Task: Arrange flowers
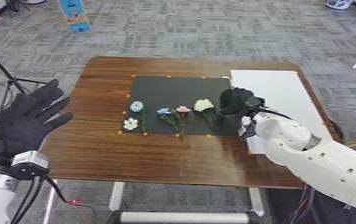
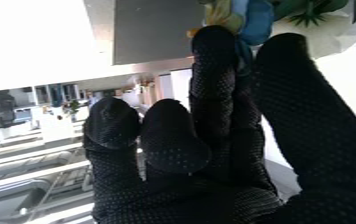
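Observation:
In the head view my right hand is over the right edge of the black mat, beside a white flower. To its left on the mat lie a pink flower, a blue flower, a pale blue flower and a small white flower. My left hand is open beyond the table's left side. In the right wrist view my right hand is close to blue petals, a yellow bloom and a white flower; whether it holds a stem is hidden.
A white sheet covers the right part of the brown table, partly under my right arm. A whitish object is beside my right wrist. Small orange marks line the mat. A black stand is at the left.

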Motion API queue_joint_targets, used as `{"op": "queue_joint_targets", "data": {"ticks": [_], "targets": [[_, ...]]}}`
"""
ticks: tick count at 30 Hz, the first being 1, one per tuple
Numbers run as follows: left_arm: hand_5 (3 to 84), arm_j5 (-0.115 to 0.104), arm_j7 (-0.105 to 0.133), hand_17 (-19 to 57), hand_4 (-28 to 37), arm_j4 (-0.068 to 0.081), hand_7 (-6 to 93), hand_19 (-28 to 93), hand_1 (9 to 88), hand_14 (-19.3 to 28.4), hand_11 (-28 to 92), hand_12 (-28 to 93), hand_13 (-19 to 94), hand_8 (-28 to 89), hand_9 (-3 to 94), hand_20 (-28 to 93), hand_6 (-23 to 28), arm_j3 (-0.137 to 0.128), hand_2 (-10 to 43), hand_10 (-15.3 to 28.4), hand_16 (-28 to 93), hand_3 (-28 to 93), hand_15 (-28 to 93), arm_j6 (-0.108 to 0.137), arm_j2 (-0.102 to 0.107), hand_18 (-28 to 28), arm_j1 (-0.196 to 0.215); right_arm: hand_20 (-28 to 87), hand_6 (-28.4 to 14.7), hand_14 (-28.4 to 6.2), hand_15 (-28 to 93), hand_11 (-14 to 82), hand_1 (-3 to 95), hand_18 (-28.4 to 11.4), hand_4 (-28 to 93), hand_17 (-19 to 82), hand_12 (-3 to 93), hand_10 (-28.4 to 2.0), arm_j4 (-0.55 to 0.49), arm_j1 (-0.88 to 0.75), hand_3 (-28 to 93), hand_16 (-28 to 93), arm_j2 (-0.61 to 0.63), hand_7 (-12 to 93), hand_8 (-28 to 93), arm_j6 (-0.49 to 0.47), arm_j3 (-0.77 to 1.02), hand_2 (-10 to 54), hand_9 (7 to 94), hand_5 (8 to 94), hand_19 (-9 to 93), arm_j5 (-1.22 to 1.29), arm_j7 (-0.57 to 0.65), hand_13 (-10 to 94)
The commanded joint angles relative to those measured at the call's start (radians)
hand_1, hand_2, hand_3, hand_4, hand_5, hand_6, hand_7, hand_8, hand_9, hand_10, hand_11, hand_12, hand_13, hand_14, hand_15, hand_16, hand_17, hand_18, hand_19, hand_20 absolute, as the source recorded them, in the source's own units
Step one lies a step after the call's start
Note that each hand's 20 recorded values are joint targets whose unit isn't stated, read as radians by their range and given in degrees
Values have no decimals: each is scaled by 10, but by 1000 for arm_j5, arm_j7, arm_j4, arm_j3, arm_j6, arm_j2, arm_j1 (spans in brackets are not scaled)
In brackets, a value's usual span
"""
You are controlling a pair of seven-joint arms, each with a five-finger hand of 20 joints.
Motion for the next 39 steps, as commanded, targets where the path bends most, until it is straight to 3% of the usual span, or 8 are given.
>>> {"op": "queue_joint_targets", "data": {"ticks": [1, 4, 7, 13, 20, 26, 32, 39], "targets": [[283, -4, -5, -129, -283, -7, 135, 393, 201, 133, 111, 165, 177, -74, 214, 67, 32, -6, -37, 102, 58, 677, 119, -2, -9, 230, 9, 539, 29, -39, 869, 367, 385, -196, -283, 388, 453, -66, -27, 181, 787, 369, 67, 394, -20, 88, -230, -95, 686, 557, 923, 77, 18, 714], [285, -4, -4, -129, -283, -8, 134, 393, 200, 134, 111, 165, 177, -74, 215, 66, 35, -8, -38, 102, 57, 678, 120, -1, -9, 230, 10, 540, 29, -42, 875, 384, 381, -197, -283, 387, 439, -68, -42, 156, 788, 364, 74, 355, -153, 67, -191, -95, 685, 560, 925, 69, 6, 716], [285, -3, -2, -129, -283, -7, 133, 393, 200, 133, 112, 166, 177, -74, 214, 66, 36, -6, -37, 103, 57, 678, 120, 3, -10, 231, 10, 541, 31, -48, 880, 411, 365, -201, -283, 388, 423, -73, -50, 329, 795, 365, 100, 300, -153, 163, -418, -95, 683, 545, 929, 118, 46, 717], [286, -3, -6, -129, -283, -8, 133, 393, 200, 133, 112, 166, 176, -73, 214, 66, 36, -8, -36, 102, 57, 677, 119, 2, -10, 230, 8, 539, 30, -50, 882, 458, 342, -202, -283, 389, 366, -82, -59, 347, 806, 363, 111, 245, -135, 190, -422, -95, 673, 512, 932, 61, 79, 720], [285, -3, -4, -129, -283, -9, 133, 393, 199, 133, 112, 165, 177, -73, 214, 66, 35, -9, -37, 103, 57, 679, 119, 2, -9, 231, 10, 546, 30, -51, 883, 481, 330, -205, -283, 392, 325, -86, -85, 127, 803, 364, 107, 225, -131, 100, -93, -95, 674, 496, 932, -76, 63, 723], [286, -2, -2, -129, -283, -8, 133, 393, 198, 133, 112, 165, 177, -74, 215, 66, 34, -1, -37, 102, 57, 681, 118, 3, -8, 231, 5, 548, 23, -59, 875, 469, 289, -208, -283, 381, 324, -93, -132, 50, 801, 368, 141, 211, -125, 219, 11, -95, 668, 475, 929, 17, 81, 710], [285, -1, -11, -129, -283, -5, 134, 393, 198, 133, 113, 165, 177, -74, 215, 66, 34, 12, -36, 102, 57, 679, 118, 6, -11, 230, -1, 503, 9, -92, 755, 354, 258, -202, -282, 254, 279, -112, -186, -244, 833, 299, 151, 219, -122, 418, 308, -91, 545, 476, 773, 509, -193, 529], [285, 21, -6, -129, -283, -1, 135, 393, 199, 132, 113, 165, 177, -74, 215, 66, 33, 27, -42, 102, 58, 688, 117, 15, -20, 230, -13, 350, -13, -109, 480, 185, 237, -207, -245, 125, 234, -128, -284, -714, 870, 164, 63, 186, -111, 95, 794, -75, 403, 417, 540, 1360, -613, 297]]}}
